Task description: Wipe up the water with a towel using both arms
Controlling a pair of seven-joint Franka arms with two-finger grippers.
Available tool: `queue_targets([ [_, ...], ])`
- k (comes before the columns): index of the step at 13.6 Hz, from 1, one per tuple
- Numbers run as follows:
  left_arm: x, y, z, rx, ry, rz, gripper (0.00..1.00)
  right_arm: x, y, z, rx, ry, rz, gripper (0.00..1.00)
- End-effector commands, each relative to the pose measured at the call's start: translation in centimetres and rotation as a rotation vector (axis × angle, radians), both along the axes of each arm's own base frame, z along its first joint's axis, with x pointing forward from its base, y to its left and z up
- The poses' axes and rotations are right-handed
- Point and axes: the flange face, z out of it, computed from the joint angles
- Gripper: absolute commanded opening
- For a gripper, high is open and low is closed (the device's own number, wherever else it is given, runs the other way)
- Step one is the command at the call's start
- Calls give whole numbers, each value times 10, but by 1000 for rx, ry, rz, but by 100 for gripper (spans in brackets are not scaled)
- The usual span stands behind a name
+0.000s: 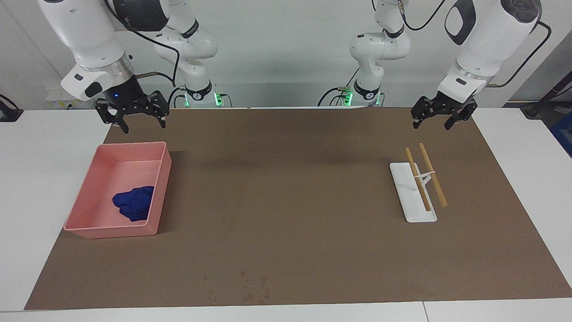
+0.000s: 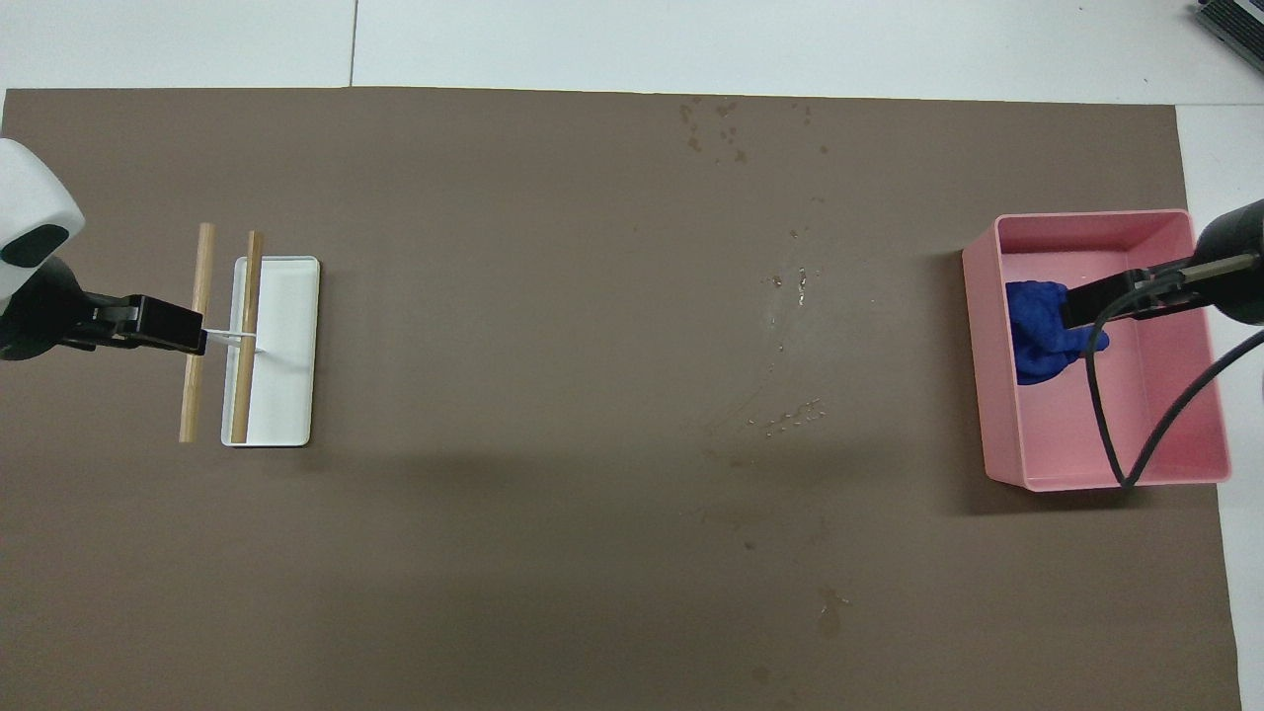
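While the blue towel (image 1: 134, 203) lies in the pink tray (image 1: 163, 185), the right claw (image 1: 132, 120) hangs wide above that tray and the left claw (image 1: 439, 118) waits wide.

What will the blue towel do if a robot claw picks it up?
The towel lies as a crumpled wad in the pink tray, so it is probably soft and would droop. Being small cloth, it likely weighs little and will not roll.
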Motion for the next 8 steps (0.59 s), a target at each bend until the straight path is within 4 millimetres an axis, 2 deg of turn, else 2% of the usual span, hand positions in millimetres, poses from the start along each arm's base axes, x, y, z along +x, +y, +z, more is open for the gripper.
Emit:
queue_targets([
  [1, -3, 2, 6, 16, 3, -1, 100, -6, -15, 1, 16, 11, -10, 100],
  [7, -3, 3, 6, 16, 3, 0, 100, -6, -22, 2, 16, 9, -18, 100],
  [8, -3, 3, 6, 16, 3, 0, 100, -7, -29, 2, 16, 9, -28, 100],
])
